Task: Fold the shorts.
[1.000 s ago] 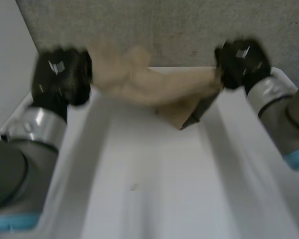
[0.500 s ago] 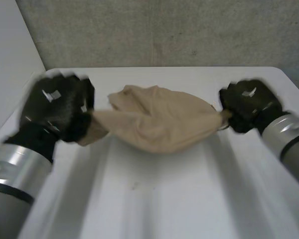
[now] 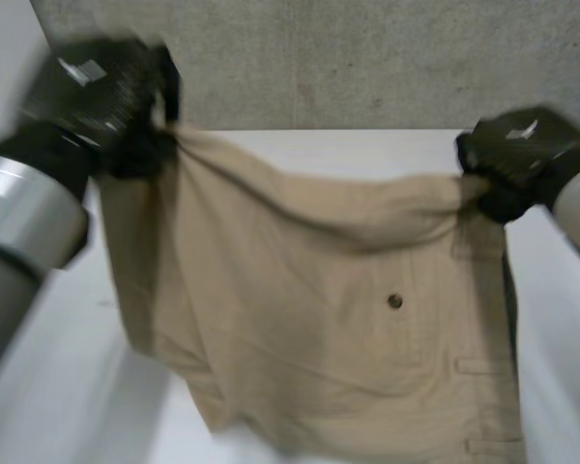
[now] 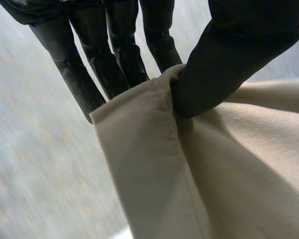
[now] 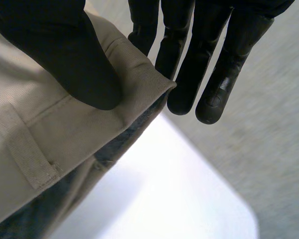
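- The khaki shorts [image 3: 309, 319] have just gone from a low, bunched bundle between the hands to a broad sheet. They are now lifted clear and hang like a curtain over the middle of the white surface [image 3: 561, 329].
- Their top edge sags a little between the two grips. A small button [image 3: 394, 301] faces out, and belt loops [image 3: 474, 365] run down the side nearest the right hand, so the waistband seems to hang vertically there.
- The lower edge drops out of sight, so I cannot tell whether it touches the surface.
- The left hand [image 3: 97, 97] has come up high near the far left corner. Its thumb is clamped on a stitched corner of the cloth, pinching it against the fingers [image 4: 114, 64].
- The right hand [image 3: 517, 159] sits lower, by the far right edge. Its thumb presses the waistband corner onto straight fingers [image 5: 189, 64], with a belt loop [image 5: 25, 149] just below.
- To my eye the shake-out has worked. The garment is open and fairly flat, ready to be laid down for a first fold, though the uneven height of the hands could set it down skewed.
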Robot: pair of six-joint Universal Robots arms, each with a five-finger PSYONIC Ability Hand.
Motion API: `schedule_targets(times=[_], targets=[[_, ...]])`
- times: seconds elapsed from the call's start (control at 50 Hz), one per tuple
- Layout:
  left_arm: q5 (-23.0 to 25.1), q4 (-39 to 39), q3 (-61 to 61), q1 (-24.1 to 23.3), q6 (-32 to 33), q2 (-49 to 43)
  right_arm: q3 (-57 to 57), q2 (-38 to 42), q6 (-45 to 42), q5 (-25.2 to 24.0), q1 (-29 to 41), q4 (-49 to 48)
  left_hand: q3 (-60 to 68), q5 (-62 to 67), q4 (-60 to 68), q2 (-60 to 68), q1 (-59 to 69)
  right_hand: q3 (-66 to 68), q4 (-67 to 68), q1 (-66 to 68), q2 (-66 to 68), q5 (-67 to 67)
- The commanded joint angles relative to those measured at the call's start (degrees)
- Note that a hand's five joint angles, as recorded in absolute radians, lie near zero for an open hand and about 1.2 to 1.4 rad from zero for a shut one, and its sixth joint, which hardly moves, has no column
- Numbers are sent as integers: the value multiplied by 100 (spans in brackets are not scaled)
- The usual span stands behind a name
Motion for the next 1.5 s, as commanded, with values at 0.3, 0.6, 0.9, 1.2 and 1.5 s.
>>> schedule_targets(times=[0.3, 0.6, 0.9, 1.2, 1.5], targets=[[-337, 1020, 3247, 342, 14, -1633, -1459, 487, 218, 1027, 50, -3960, 1157, 1350, 1071, 1115, 1414, 1161, 1168, 2544, 1242, 1351], [-355, 1408, -466, 62, -56, -137, -625, 399, 226, 589, 480, -2222, 1157, 1350, 1071, 1115, 1414, 1161, 1168, 2544, 1242, 1351], [-232, 1505, -2448, -369, -618, -1182, 1054, 1436, 174, -264, 155, -1105, 1157, 1350, 1071, 1115, 1414, 1161, 1168, 2544, 1242, 1351], [-223, 1540, -2316, -282, -645, -814, 2794, 662, 718, -809, -389, -2369, 1157, 1350, 1071, 1115, 1414, -1642, -1635, -259, -1561, -1452], [-206, 1575, -2106, 35, -645, -945, 3920, 285, 736, -1196, -548, -3188, 1157, 1350, 1071, 1115, 1414, -2549, -2542, -1166, -2468, -2358]])
